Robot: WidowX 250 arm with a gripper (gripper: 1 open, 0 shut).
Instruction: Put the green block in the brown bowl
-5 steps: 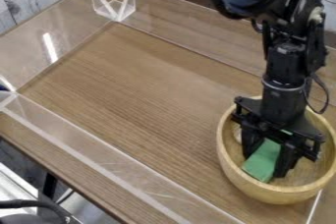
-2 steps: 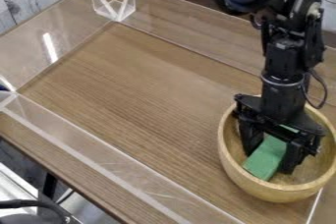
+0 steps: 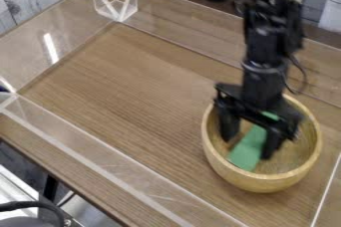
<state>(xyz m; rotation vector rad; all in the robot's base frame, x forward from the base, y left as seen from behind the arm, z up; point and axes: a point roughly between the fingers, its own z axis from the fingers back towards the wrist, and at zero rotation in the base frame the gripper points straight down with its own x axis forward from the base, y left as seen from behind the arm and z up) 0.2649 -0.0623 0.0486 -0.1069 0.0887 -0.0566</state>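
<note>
As far as can be judged, the task is almost finished: the green block (image 3: 248, 149) is placed inside the brown bowl (image 3: 266, 182), at near right. The gripper (image 3: 257, 131) is still down in the bowl, its fingers around the block; only its withdrawal is left.

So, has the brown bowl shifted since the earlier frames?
Yes: left and slightly up in the picture, brown bowl now nearer the clear bracket.

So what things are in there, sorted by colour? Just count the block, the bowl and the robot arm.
Green: 1, the block
Light tan: 1, the bowl
Black: 1, the robot arm
Total: 3
</note>
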